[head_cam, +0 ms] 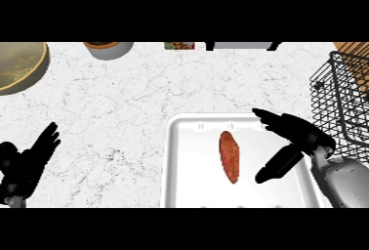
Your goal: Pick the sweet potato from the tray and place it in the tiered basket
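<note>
An orange-brown sweet potato [229, 156] lies lengthwise in the middle of a white tray [189, 166] near the counter's front. My right hand [299, 133] hovers over the tray's right side, open, with fingers pointing up-left and the thumb reaching down towards the potato; a gap remains between them. The black wire tiered basket [343, 102] stands at the right edge, just beyond that hand. My left hand [29, 161] rests open at the lower left, fingers up.
A round tan bowl [18, 66] sits at the top left corner. A grey cup with an orange inside [108, 49] stands at the back. A small box [178, 46] and a dark-framed object [241, 46] line the back edge.
</note>
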`<state>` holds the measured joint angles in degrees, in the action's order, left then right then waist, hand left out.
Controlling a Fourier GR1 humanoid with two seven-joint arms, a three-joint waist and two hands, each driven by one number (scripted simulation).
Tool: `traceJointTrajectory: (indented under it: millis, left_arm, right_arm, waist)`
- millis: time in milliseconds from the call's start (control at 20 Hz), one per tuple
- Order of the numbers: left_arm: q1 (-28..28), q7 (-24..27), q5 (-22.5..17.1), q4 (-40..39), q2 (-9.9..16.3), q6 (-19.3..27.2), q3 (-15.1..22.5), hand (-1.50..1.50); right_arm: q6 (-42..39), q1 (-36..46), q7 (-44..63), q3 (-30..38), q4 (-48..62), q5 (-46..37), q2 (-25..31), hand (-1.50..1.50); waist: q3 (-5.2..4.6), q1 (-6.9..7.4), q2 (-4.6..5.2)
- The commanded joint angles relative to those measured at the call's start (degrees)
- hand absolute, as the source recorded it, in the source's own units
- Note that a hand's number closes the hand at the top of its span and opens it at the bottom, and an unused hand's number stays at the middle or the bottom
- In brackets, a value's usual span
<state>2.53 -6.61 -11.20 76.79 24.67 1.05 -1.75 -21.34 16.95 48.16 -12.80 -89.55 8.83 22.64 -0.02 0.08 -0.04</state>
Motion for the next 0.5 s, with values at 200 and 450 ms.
traceJointTrajectory:
  millis: [200,450]
  left_arm:
    - [0.3,-0.7,4.5,0.7,-4.1,0.6,-0.6,0.00]
    - [3.2,-4.4,6.1,7.2,-5.3,0.8,-1.1,0.00]
  right_arm:
    - [-6.6,-5.5,0.7,5.4,-3.1,1.3,-0.2,-1.50]
    - [-7.4,-5.7,-6.2,5.8,3.8,-3.1,-4.0,-1.50]
  waist:
    - [0.01,-0.16,-0.02]
    - [0.03,0.08,0.01]
